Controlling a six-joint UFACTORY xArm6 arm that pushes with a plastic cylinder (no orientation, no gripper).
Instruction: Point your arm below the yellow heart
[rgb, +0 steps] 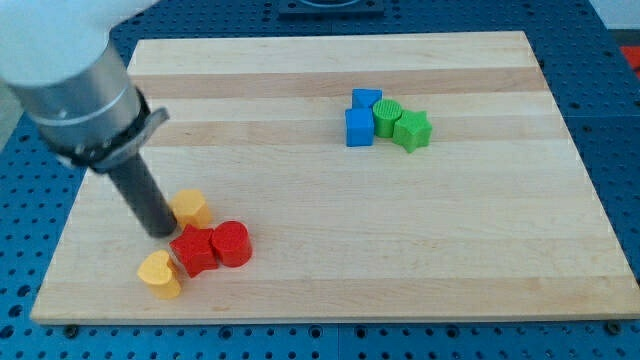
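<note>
Camera view is showing the wooden counter (330, 250) with two clusters of blocks. At the near left, my tip (160, 232) is resting just left of the red star (193, 249), with a yellow block (191, 208) just to its right and slightly farther away. The yellow heart (159, 273) is lying at the near-left edge of that cluster, touching or almost touching the red star, and a red cylinder (232, 243) is sitting on the star's right. Far to the right, a blue cube (359, 127), another blue block (366, 99), a green cylinder (388, 116) and a green star (412, 130) are huddling together. No claw is fitted, so nothing is being held. The heart is looking small, rigid and light, likely sliding at a nudge; it needs no hold, only a stop on the bare strip nearer than it.
</note>
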